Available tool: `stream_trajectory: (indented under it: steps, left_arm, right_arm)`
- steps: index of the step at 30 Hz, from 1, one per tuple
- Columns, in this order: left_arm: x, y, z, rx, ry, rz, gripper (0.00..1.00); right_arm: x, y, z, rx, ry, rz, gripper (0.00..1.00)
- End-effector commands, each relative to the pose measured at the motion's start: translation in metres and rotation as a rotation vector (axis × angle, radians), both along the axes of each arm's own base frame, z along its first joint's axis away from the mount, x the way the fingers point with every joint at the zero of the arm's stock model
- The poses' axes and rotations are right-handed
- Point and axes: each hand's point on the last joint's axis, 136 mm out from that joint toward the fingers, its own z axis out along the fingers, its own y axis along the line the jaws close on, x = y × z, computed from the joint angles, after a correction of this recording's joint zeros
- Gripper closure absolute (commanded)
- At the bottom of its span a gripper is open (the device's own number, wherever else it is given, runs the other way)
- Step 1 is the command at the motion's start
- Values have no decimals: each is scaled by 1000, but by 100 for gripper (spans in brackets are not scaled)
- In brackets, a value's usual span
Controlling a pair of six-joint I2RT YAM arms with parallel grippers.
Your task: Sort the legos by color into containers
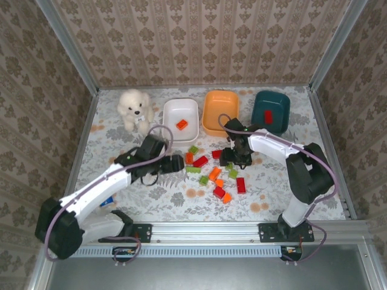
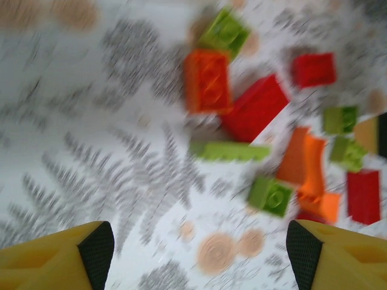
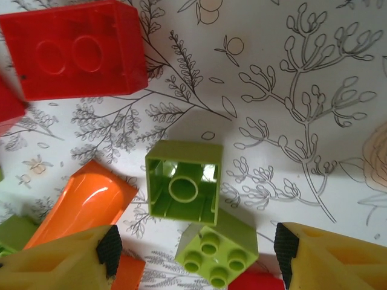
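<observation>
Evidently lining up a pick.
Right claw [image 3: 196, 251], released, straddles a studs-up green lego [image 3: 182, 188], apparently to pinch it; left claw [image 2: 199, 248], also released, hovers just left of the scattered legos [image 1: 219, 192] on the tabletop [image 1: 284, 193]; white tub [image 1: 175, 112], orange tub [image 1: 219, 115] and teal tub [image 1: 275, 106] wait farther back for sorting.

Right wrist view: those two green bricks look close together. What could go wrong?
The open right end effector hangs over the studs-up green brick, which abuts the upturned green brick; closing might drag or flick the second. The orange curved piece alongside could get nudged. The left end effector is near the same pile, so the arms might bump.
</observation>
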Motion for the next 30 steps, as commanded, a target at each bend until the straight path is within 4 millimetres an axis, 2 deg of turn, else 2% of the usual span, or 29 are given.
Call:
stream_trajectory:
  steps: [1, 4, 9, 14, 17, 20, 24, 27, 30]
  left_arm:
    - [2, 9, 20, -80, -83, 97, 21]
    - [-2, 18, 22, -89, -110, 127, 19]
    - [-3, 17, 20, -111, -109, 134, 19]
    - [0, 11, 26, -142, -131, 117, 19]
    - [2, 4, 32, -175, -146, 101, 19]
    - [4, 1, 34, -192, -146, 104, 19]
    - [11, -3, 46, -208, -164, 109, 19]
    - [21, -6, 58, -223, -183, 118, 18]
    - [35, -9, 65, -252, -180, 133, 18]
  right_arm:
    - [11, 10, -3, 3, -14, 36, 31]
    - [14, 16, -9, 5, -4, 39, 32]
    - [15, 20, -19, -8, 22, 33, 37]
    - [14, 20, -26, -28, 31, 20, 51]
    - [16, 18, -23, -43, 17, 12, 60]
    - [19, 14, -5, -49, -29, -1, 65]
    - [34, 11, 50, -26, -157, -21, 67]
    - [64, 14, 83, 3, -233, -39, 67]
    - [109, 19, 94, 28, -277, -80, 67]
